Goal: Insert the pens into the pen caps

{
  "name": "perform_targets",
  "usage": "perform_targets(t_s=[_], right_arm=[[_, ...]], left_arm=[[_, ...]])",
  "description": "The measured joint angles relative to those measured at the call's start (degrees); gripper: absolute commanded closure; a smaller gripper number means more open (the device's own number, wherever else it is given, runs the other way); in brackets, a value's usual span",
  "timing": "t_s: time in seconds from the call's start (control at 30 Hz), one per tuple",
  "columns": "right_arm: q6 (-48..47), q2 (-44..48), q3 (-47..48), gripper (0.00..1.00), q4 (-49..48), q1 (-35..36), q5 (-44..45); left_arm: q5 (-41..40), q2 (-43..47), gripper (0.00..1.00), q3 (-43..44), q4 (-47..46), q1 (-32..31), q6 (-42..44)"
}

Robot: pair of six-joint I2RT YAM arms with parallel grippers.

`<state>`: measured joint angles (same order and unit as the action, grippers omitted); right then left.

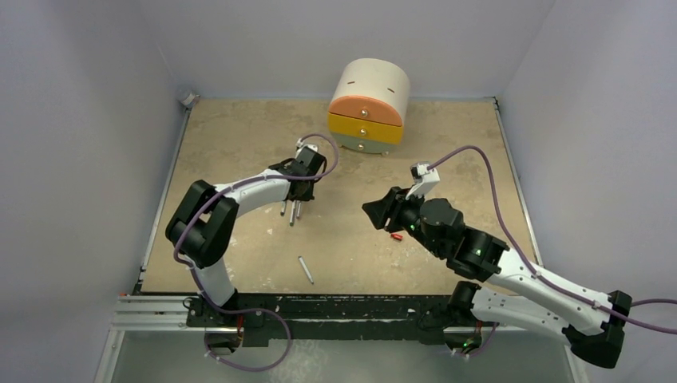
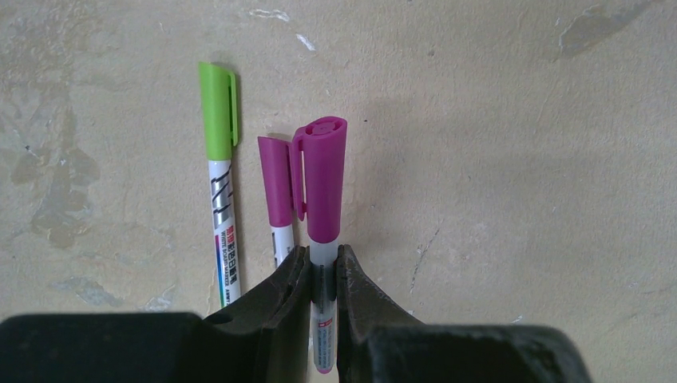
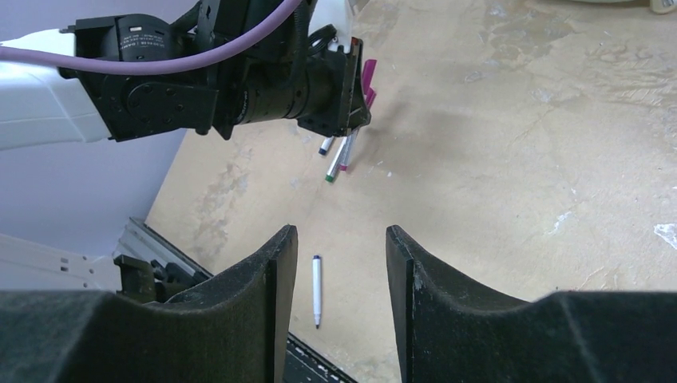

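magenta plastic cap [image 2: 326, 175] is sitting on the white pen [image 2: 321, 335] that the left end effector [image 2: 323, 263] is pinching, just beside a green-capped pen [image 2: 219, 199] lying on the beige table [image 2: 519, 159]. the right end effector [image 3: 342, 239] is standing spread and empty. the small red cap [image 1: 396, 236] is lying near it; a clumsy grasp may be knocking it away.

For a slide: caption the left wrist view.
Left gripper holds a purple pen beside a green pen and another purple pen.
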<state>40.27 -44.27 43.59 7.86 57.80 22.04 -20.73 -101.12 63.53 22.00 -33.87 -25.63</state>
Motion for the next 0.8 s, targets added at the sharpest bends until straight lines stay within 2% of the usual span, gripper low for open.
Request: perform_targets(t_s=[0.27,0.57,0.8], right_arm=[[-0.90,-3.98,0.00,0.48,0.07,0.00,-0.55],[-4.90,-13.79,-3.39,0.52,-3.93,0.00,-2.38],[-5.35,-21.16,-4.92,0.49,-10.56,1.55,-5.95]], left_arm=[[0.76,-0.92,0.67,0.02,0.00,0.11,-0.35],[2.60,1.95,0.65,-0.02,-2.01,0.11,-0.50],[2.32,17.25,0.65,0.24,-4.15,1.49,-0.85]])
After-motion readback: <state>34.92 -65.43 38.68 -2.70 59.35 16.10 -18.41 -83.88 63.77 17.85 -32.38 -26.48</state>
